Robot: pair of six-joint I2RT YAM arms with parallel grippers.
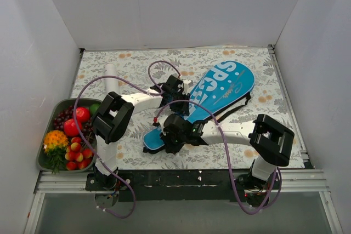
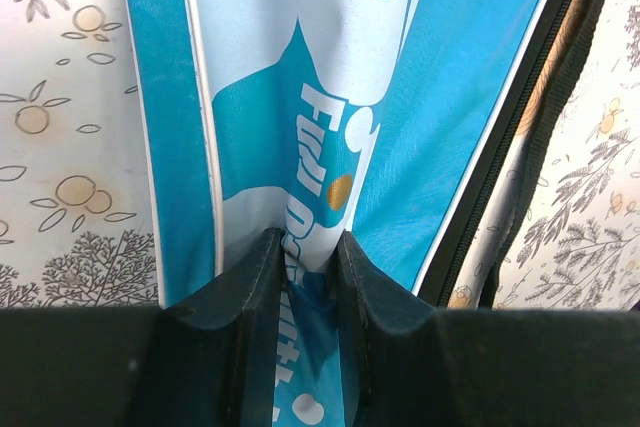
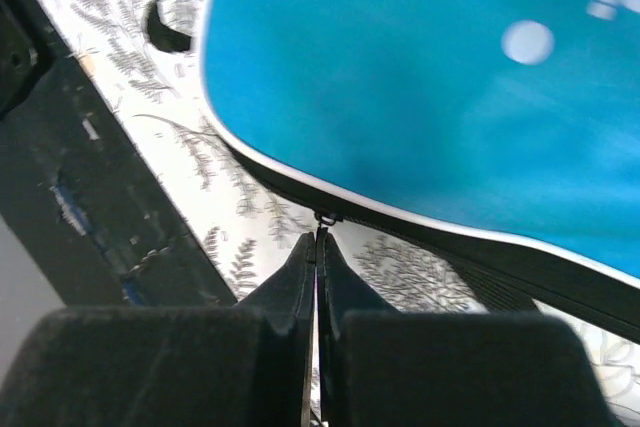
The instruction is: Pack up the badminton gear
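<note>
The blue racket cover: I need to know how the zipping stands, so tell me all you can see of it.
The blue racket cover is racket-shaped fabric with white piping, large white lettering, a black zip edge and a black strap. It lies flat and diagonal on the floral table, wide end far right. The left claw pinches a fold of its face. The right claw is shut on the zip pull near its narrow end.
</note>
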